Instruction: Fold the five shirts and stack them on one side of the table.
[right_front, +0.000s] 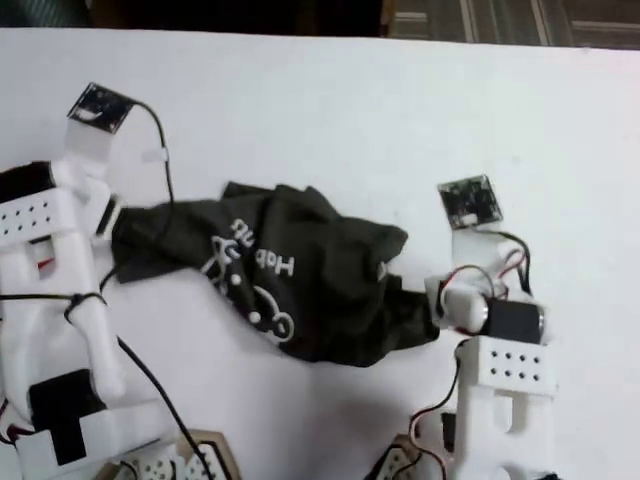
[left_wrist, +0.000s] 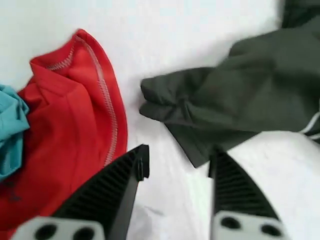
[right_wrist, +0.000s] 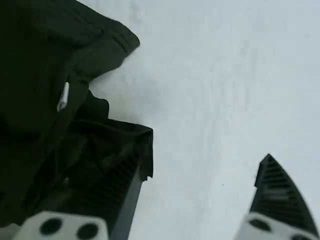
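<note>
A dark green shirt (right_front: 310, 280) with white print lies crumpled in the middle of the white table (right_front: 330, 120). One sleeve (left_wrist: 200, 100) stretches toward my left gripper (left_wrist: 180, 155), which is open, the sleeve end just ahead of its fingers. A red shirt (left_wrist: 65, 115) and a teal shirt (left_wrist: 10, 125) lie bunched beside that gripper. At the shirt's other side my right gripper (right_wrist: 205, 167) stands open, one finger (right_wrist: 115, 190) against the dark cloth (right_wrist: 40, 60) and bare table between the fingers. In the high view the left gripper (right_front: 112, 222) and right gripper (right_front: 432, 300) flank the shirt.
Black cables (right_front: 160, 140) run along the left arm and across the table near the sleeve. The arms' bases (right_front: 210, 455) stand at the front edge. The table's far edge (right_front: 300, 35) runs across the back, with open white surface behind and to the right of the shirt.
</note>
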